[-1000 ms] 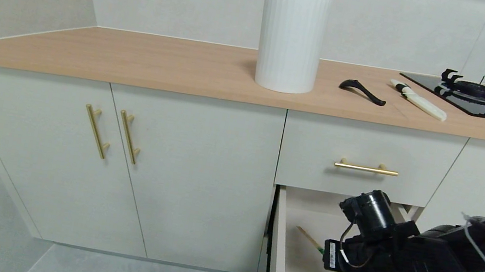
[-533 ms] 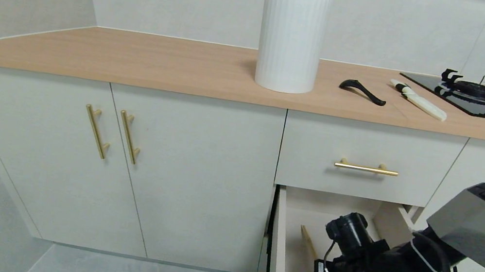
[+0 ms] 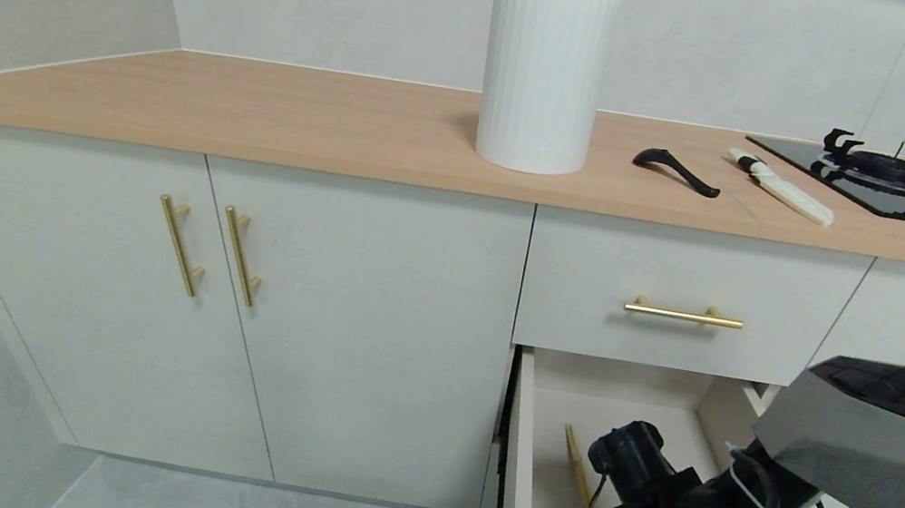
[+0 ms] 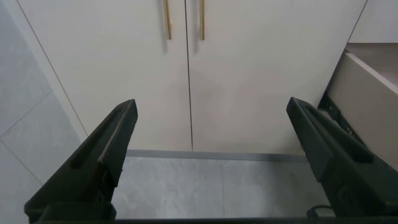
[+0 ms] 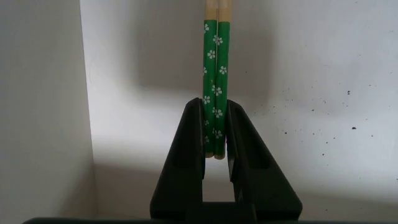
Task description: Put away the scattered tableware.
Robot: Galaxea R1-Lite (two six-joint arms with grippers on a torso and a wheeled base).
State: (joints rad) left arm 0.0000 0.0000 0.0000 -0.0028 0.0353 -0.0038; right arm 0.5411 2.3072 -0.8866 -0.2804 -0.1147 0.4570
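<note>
Jaws of my right gripper (image 5: 215, 107) are clamped on a pair of green flowered chopsticks (image 5: 217, 56), low inside the open drawer (image 3: 521, 486) at the head view's lower right. My left gripper (image 4: 211, 107) has its jaws wide apart, facing the cabinet doors (image 4: 249, 74).

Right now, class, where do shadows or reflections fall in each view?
Head view: the white ribbed canister throws a soft shadow leftward on the wooden countertop; the glass hob mirrors its burner grates. Right wrist view: a blocky shadow lies on the drawer floor under the green chopsticks clamped in the right gripper. Left wrist view: the handles cast soft shadows on the cabinet doors.
</note>
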